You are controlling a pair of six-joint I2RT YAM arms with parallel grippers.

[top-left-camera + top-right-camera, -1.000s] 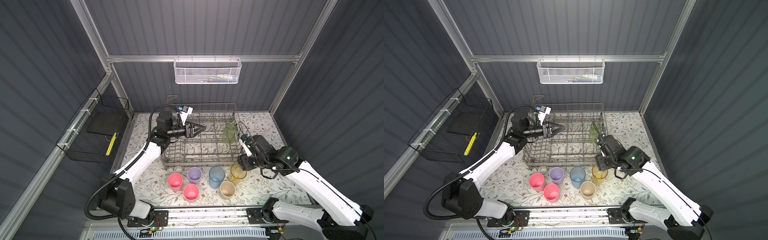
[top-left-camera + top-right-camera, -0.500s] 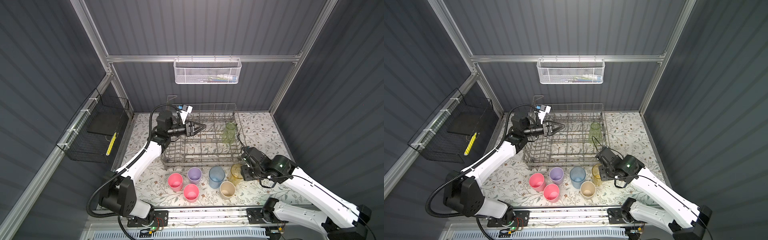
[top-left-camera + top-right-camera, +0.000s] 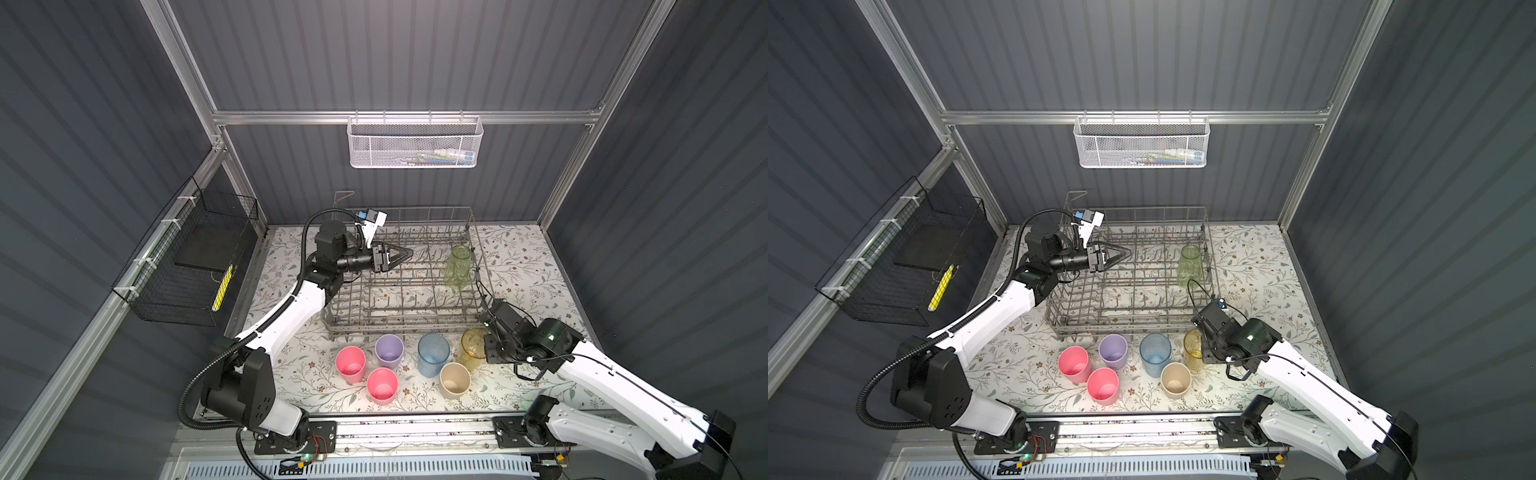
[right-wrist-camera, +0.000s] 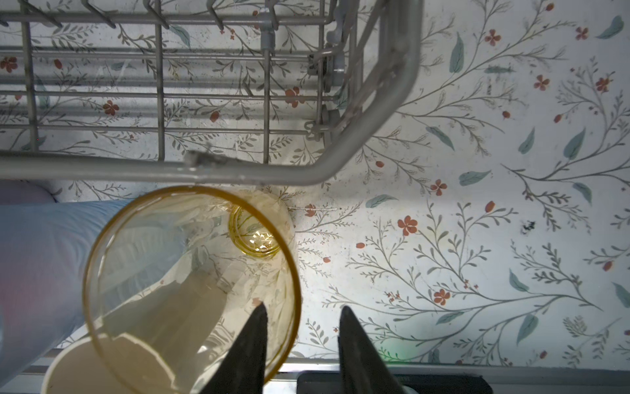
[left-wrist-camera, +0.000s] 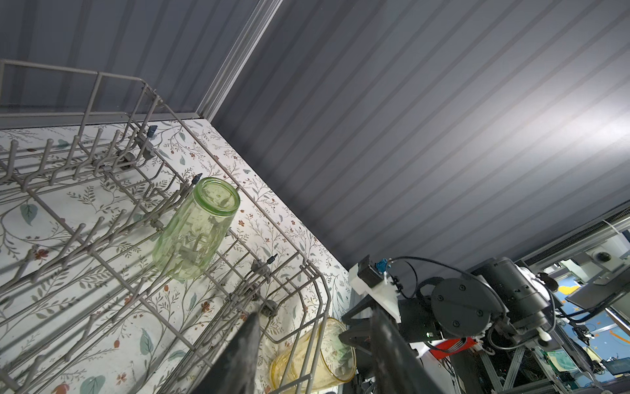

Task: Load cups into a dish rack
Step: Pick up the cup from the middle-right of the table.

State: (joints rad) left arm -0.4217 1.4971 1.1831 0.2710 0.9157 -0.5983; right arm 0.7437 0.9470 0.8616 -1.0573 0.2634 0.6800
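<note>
Right claw dropped from the rack side onto the amber cup and narrowed, rim between its fingers, not yet clamped. Cup stood on the table beneath it, outside the dish rack. Left claw apart, empty. I judged pickup imminent.

Blue cup blurred, edge-cropped in right wrist view; white mesh basket contents indistinct.

2 pink cups, 1 ea. lilac, blue, amber, beige, green; 1 rack.

No legible text, apparently, anywhere.
</note>
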